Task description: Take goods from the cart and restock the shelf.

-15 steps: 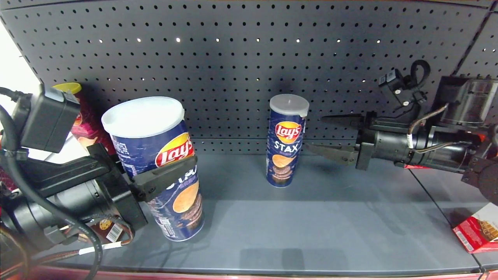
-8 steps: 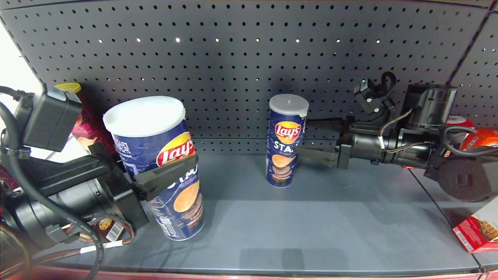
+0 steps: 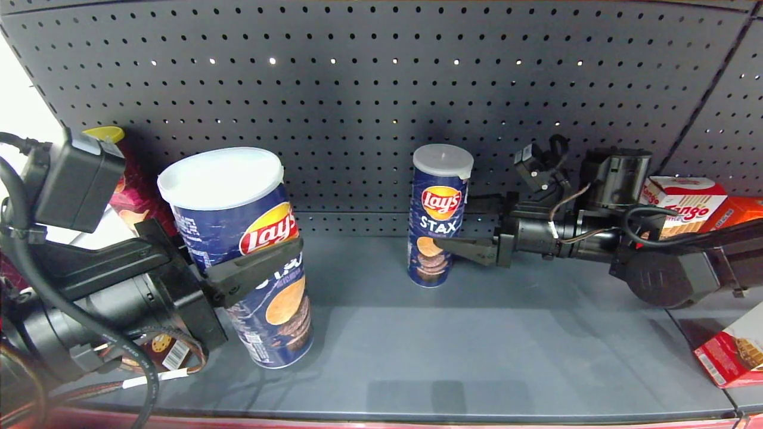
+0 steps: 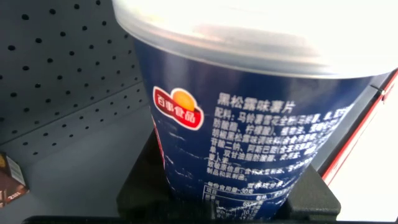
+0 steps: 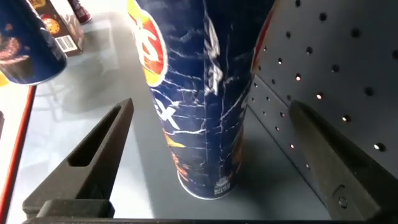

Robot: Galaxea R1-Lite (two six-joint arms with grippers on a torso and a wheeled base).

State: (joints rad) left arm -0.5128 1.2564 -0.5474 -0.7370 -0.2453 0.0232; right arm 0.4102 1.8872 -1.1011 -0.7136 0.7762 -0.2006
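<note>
The right gripper (image 3: 456, 221) is spread, one jaw on each side of the blue cylindrical crisp can with a clear plastic lid (image 3: 440, 217), which stands upright near the back of the grey metal shelf (image 3: 477, 345). The left gripper (image 3: 250, 259) is clamped on a second blue crisp can with a white lid (image 3: 238, 232), tilted over the shelf's front left. This looks like the placing step: the right arm must either grip the can or draw clear without tipping it, and the left can must go down upright.

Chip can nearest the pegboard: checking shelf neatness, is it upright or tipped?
Upright. The chip can stands on its base on the shelf, lid on top.
</note>
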